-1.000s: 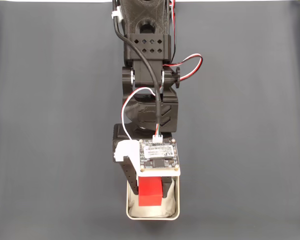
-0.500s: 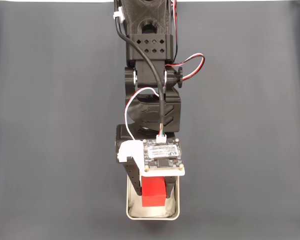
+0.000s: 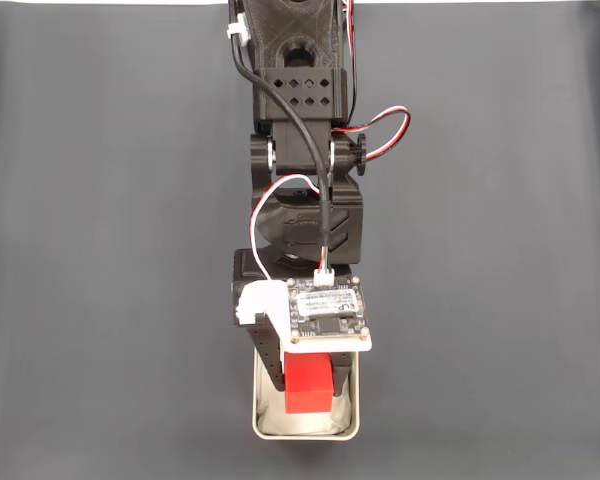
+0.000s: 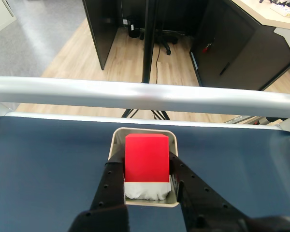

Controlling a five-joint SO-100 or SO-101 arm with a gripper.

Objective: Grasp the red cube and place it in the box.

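Since 0.5 s ago nothing has shifted noticeably: arm, cube and tin sit as before; vs. 1.0 s ago the arm sits slightly further right in the fixed view.

Wrist view, near to far: black claw (image 4: pixel 146 164) fingers (image 4: pixel 111 186) run up from the bottom edge, one on each side of the red cube (image 4: pixel 146 157). Fingers are closed against the cube's left and right faces, i.e. claw clenched on the cube. Cube sits over the box (image 4: pixel 118 137), within its rim; white lining (image 4: pixel 145 190) visible below the cube. Whether the cube rests on the lining or hangs just above it: cannot tell. Box stands on the dark table (image 4: pixel 48 159), near its far edge. Beyond: a silvery rail (image 4: pixel 135 94), then wood floor and dark furniture.

Fixed view: box (image 3: pixel 258 420) at bottom centre, cube (image 3: pixel 307 386) inside its outline, a circuit board (image 3: pixel 326 311) on the wrist covering the box's upper end.
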